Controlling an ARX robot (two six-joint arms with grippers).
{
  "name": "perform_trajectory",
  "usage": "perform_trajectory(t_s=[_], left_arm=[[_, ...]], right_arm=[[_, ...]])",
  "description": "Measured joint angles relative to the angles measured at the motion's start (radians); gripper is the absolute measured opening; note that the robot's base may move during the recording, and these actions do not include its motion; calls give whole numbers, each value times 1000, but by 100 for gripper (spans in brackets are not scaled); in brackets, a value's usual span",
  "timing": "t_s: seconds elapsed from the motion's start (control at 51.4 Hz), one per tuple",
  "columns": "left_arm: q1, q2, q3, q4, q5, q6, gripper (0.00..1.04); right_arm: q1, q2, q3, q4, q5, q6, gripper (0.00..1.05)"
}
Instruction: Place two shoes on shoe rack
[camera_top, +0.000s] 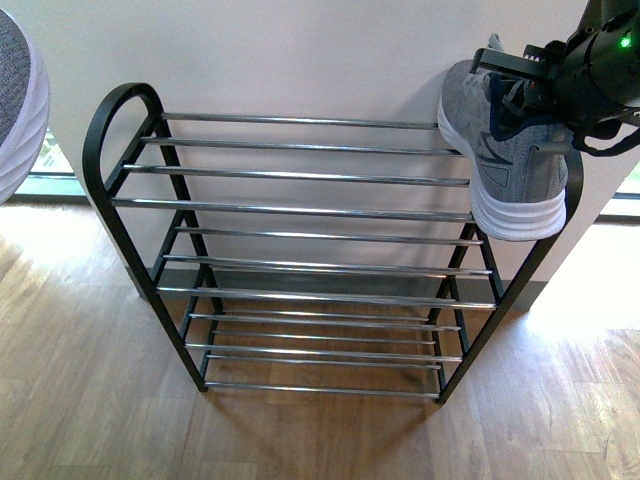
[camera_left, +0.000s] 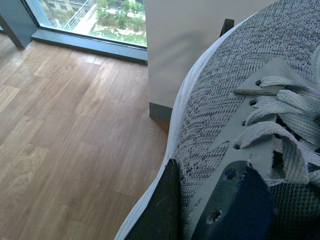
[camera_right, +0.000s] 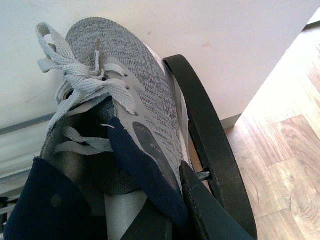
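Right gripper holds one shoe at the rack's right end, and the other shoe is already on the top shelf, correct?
No: the other shoe is not on the rack; the left wrist view shows the left gripper holding it. The right gripper does hold one shoe at the rack's right end.

The rack (camera_top: 120, 100) stands against a white wall (camera_top: 300, 50) on a wood floor (camera_top: 100, 400), its shelves bare. At its right end the right gripper (camera_top: 535, 95) holds a shoe (camera_top: 510, 160) by the collar, tilted over the top shelf with its white sole facing left. Whether the shoe touches the rods is unclear. Part of another shoe (camera_top: 18, 110) shows at the far left edge.
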Motion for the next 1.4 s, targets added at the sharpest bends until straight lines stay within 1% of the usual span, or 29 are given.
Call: perform_trajectory(t_s=[0.117, 0.136, 0.156, 0.214, 0.292, 0.35, 0.428, 0.448, 0.506, 0.545, 0.603, 0.623, 0.662, 0.74, 0.759, 0.779, 0.857, 0.895, 0.954, 0.973, 1.012, 1.032, 1.071, 1.11, 1.129, 1.149, 1.246, 1.324, 1.402], left_arm=[[0, 0, 0, 0, 0, 0, 2], [0, 0, 0, 0, 0, 0, 2], [0, 0, 0, 0, 0, 0, 2], [0, 0, 0, 0, 0, 0, 2], [0, 0, 0, 0, 0, 0, 2], [0, 0, 0, 0, 0, 0, 2], [0, 0, 0, 0, 0, 0, 2], [0, 0, 0, 0, 0, 0, 2], [0, 0, 0, 0, 0, 0, 2], [0, 0, 0, 0, 0, 0, 2], [0, 0, 0, 0, 0, 0, 2], [0, 0, 0, 0, 0, 0, 2], [0, 0, 0, 0, 0, 0, 2], [0, 0, 0, 0, 0, 0, 2], [0, 0, 0, 0, 0, 0, 2], [0, 0, 0, 0, 0, 0, 2], [0, 0, 0, 0, -1, 0, 2], [0, 0, 0, 0, -1, 0, 2], [0, 0, 0, 0, 0, 0, 2], [0, 0, 0, 0, 0, 0, 2], [-2, 0, 0, 0, 7, 0, 2], [-2, 0, 0, 0, 8, 0, 2], [-2, 0, 0, 0, 7, 0, 2], [-2, 0, 0, 0, 3, 0, 2], [-2, 0, 0, 0, 2, 0, 2], [-2, 0, 0, 0, -2, 0, 2], [-2, 0, 0, 0, -5, 0, 2], [-2, 0, 0, 0, -3, 0, 2], [-2, 0, 0, 0, 0, 0, 2]], right_arm=[[-3, 0, -11, 24, -13, -32, 2], [-4, 0, -15, 34, -17, -43, 4], [-5, -1, -18, 40, -31, -56, 10], [-8, -11, -27, 54, -65, -91, 20], [-14, -35, -37, 58, -97, -132, 31], [-16, -55, -40, 58, -99, -172, 39], [-30, -118, -40, 14, -135, -236, 54], [-35, -145, -40, -18, -153, -252, 59], [-48, -205, -48, -69, -203, -286, 69], [-60, -270, -75, -97, -261, -325, 78], [-78, -365, -148, -72, -341, -394, 88], [-86, -423, -198, -42, -375, -431, 93], [-98, -512, -278, 16, -414, -505, 97], [-153, -740, -488, 192, -521, -739, 95], [-176, -793, -533, 216, -553, -777, 95], [-217, -871, -595, 218, -589, -850, 95], [-358, -1059, -764, 213, -678, -945, 95], [-391, -1095, -810, 209, -689, -970, 95], [-396, -1100, -821, 209, -702, -986, 95], [-397, -1100, -822, 210, -707, -983, 95], [-392, -1101, -845, 269, -731, -909, 88], [-383, -1112, -863, 299, -722, -823, 83], [-369, -1135, -881, 311, -712, -720, 76], [-356, -1154, -895, 312, -698, -647, 71], [-352, -1160, -901, 312, -697, -637, 69], [-343, -1173, -910, 312, -687, -588, 66], [-310, -1217, -948, 303, -655, -492, 52], [-292, -1242, -969, 293, -635, -461, 43], [-267, -1279, -992, 278, -613, -436, 31]])
